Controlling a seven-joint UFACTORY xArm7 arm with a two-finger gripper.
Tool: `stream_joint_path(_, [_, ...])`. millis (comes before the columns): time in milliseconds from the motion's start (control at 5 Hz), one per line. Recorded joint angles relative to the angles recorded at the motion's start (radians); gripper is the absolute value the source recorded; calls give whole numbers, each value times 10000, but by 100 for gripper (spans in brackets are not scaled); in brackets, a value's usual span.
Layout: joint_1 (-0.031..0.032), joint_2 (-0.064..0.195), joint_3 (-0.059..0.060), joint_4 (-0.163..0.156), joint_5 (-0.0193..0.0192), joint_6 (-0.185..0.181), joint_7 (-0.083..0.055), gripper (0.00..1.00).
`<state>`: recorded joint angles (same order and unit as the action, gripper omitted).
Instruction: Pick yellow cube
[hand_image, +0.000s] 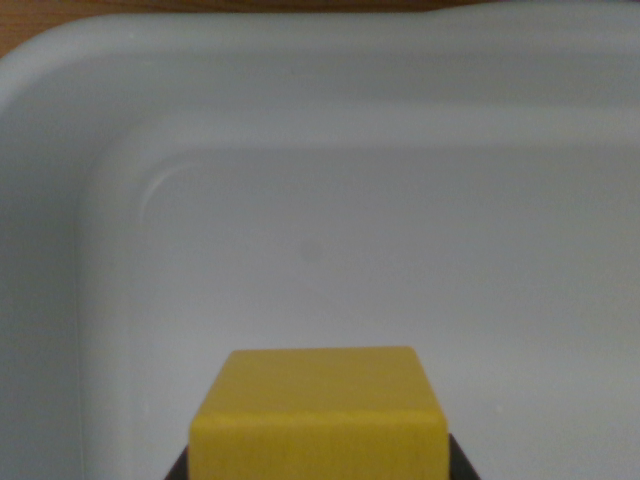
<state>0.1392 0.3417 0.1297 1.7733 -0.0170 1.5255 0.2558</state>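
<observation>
Tool (318, 472) of mine shows only dark tips flanking the yellow cube (318, 415), seemingly clamped on it, above the grey bin (60, 200) floor. I'd lift straight, keeping grip steady.

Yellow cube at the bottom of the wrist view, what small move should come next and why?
Probably a short straight lift. The yellow cube sits low and centred with dark gripper parts at both lower corners, which suggests a grasp, though finger contact is hidden. The pale bin has a wall on the wrist view's left, so rising avoids it.
</observation>
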Motion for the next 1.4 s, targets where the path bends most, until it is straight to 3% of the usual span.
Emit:
stream_joint_path(200, [0,0,0,0,0,0,0,100])
stream_joint_path(400, [-1,-90,9,298,13,388,-1,100])
stream_joint_path(600, [-1,-90,9,298,13,388,-1,100])
stream_joint_path(800, [-1,-175,17,576,24,750,-3,100])
stream_joint_path(1000, [-1,-175,17,576,24,750,-3,100])
stream_joint_path(1200, [-2,-251,25,825,35,1074,-4,100])
stream_joint_path(1400, [-2,-251,25,825,35,1074,-4,100])
